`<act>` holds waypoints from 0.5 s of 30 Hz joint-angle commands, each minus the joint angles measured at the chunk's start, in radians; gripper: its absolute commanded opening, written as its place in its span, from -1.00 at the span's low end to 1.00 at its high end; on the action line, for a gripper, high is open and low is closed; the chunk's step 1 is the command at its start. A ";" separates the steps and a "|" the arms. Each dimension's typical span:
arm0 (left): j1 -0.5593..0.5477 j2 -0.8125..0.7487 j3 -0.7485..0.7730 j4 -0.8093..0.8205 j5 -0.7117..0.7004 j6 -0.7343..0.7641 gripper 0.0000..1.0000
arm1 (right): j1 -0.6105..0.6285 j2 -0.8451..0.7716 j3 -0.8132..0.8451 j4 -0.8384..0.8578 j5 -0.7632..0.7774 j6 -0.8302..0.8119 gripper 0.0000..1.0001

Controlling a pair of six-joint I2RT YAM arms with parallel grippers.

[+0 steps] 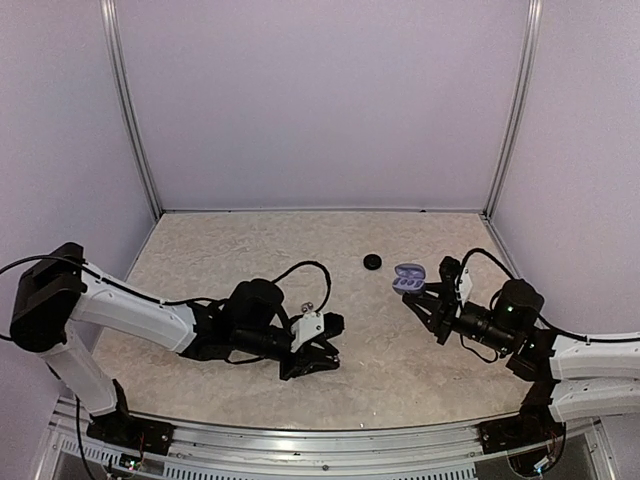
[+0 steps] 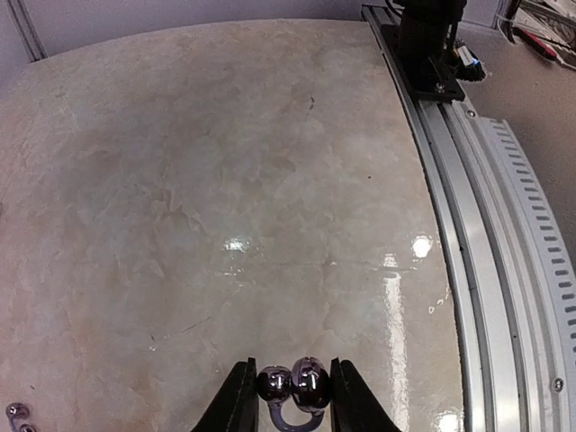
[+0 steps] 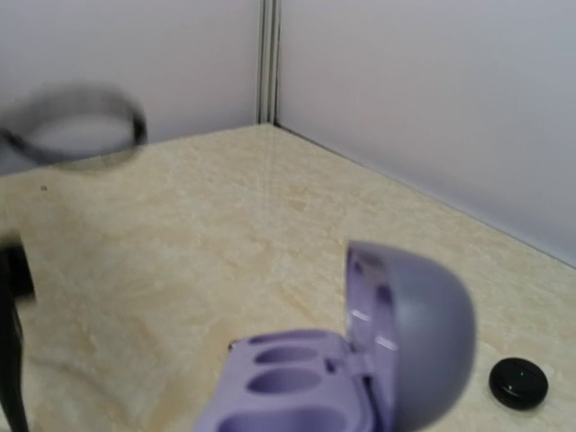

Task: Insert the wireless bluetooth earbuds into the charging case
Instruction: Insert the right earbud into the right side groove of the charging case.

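My left gripper is shut on an earbud, two shiny dark balls joined by a lavender loop, pinched between its black fingers just above the table. In the top view this gripper sits low at centre-left. The lavender charging case stands with its lid open and its hollow wells showing, and it fills the bottom of the right wrist view. In the top view the case is at the tip of my right gripper, which holds it. The right fingers are visible there just below the case.
A small black round puck lies on the marbled table left of the case; it also shows in the right wrist view. The aluminium rail runs along the table's near edge. Walls enclose the back and sides.
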 commanded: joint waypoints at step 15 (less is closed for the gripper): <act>0.006 -0.111 0.468 -0.356 -0.159 -0.371 -0.40 | 0.067 0.236 0.138 0.129 -0.011 -0.063 -1.00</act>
